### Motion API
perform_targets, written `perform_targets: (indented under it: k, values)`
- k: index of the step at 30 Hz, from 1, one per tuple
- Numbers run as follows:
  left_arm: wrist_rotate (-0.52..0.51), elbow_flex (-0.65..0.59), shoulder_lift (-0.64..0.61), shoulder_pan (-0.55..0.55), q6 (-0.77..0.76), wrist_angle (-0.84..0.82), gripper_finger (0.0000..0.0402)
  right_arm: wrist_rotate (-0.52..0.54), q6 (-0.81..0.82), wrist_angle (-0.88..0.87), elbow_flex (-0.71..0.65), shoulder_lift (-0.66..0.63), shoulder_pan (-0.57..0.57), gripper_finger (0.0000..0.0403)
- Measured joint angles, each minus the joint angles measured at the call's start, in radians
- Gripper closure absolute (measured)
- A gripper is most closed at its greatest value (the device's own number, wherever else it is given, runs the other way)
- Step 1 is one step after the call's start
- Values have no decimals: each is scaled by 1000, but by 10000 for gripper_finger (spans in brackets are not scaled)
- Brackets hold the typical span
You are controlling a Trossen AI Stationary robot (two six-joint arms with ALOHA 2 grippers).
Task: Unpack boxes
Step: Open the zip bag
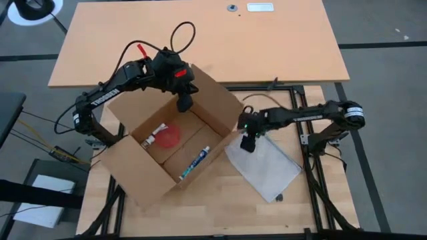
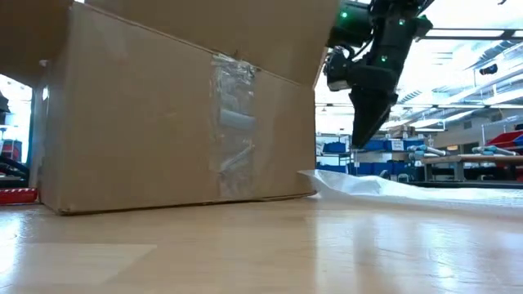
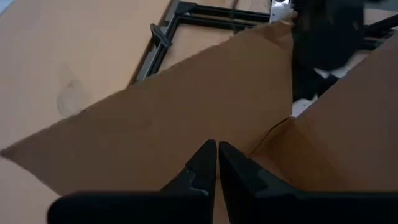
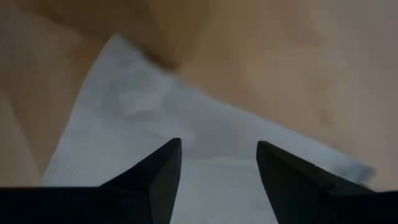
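The open brown box [image 1: 170,143] stands on its base on the wooden table; in the low view its taped wall [image 2: 180,122] fills the left. Inside lie a red disc [image 1: 168,137], a small white tube [image 1: 155,139] and a toothpaste tube [image 1: 195,162]. My left gripper [image 1: 183,101] is shut and hangs at the box's far flap [image 3: 186,106], tips by the corner crease [image 3: 216,146]. My right gripper [image 1: 248,143] is open, pointing down just above the clear plastic bag [image 1: 263,167], which lies flat to the right of the box, with nothing between the fingers [image 4: 219,146]. My left gripper's shut fingertips [image 3: 205,155] stand against the inner face of the far flap beside the corner crease, slanting down from the far side. I cannot tell whether they touch the cardboard.
A second, beige table top [image 1: 200,33] lies beyond the box. Black frame rails [image 1: 293,90] run along the far right of the work table. Bare wood lies at the near edge [image 1: 220,213]. A red object [image 2: 16,196] shows left of the box in the low view.
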Motion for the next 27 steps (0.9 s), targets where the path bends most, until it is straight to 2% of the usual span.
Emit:
perform_targets:
  k: [4,8,17,23,27]
  values:
    - [0,0,0,0,1,0,374,19,-4,-26,-28,-53,-82,191]
    - [1,0,0,1,3,0,374,-12,-22,-19,-71,-87,-190,177]
    - [2,0,0,2,1,-9,374,-257,-87,54,-247,-101,-436,122]
    - [2,0,0,2,-19,-10,374,-412,-93,184,-372,-101,-494,117]
    - [-6,0,0,2,-19,-10,374,-445,-82,275,-434,-105,-484,134]
